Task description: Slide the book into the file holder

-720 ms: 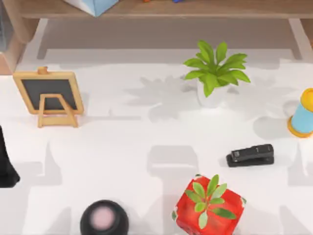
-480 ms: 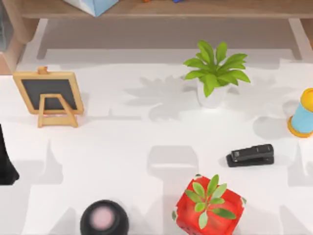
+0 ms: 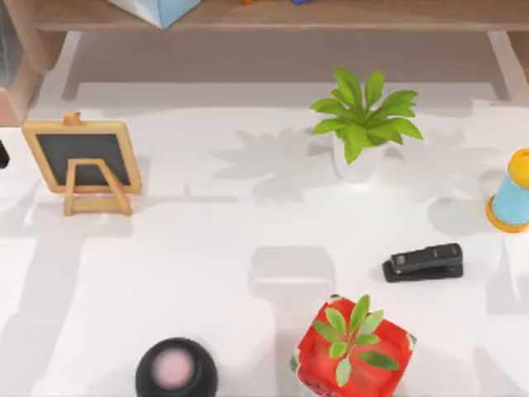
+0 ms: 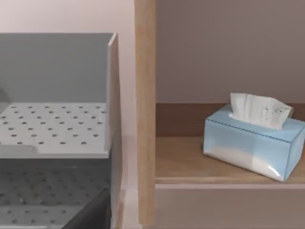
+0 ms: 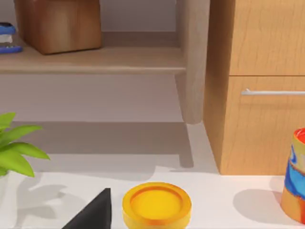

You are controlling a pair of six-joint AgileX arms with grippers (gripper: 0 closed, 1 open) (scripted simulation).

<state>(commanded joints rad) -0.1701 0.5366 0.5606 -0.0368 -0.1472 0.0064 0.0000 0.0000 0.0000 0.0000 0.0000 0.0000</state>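
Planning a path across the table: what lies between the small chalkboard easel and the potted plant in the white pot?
Nothing: in the top view, bare white table, crossed by shadows, separates the chalkboard easel from the potted plant.

Left arm: small black sliver (image 3: pixel 3 154) at the far left edge of the top view, matte, no markings legible.

Left end effector (image 4: pixel 90 214): dark charcoal angular finger, flat faces, in left wrist view.

Right end effector (image 5: pixel 93 212): matching black wedge-shaped finger, plain, in right wrist view.

No cables or screws discernible.
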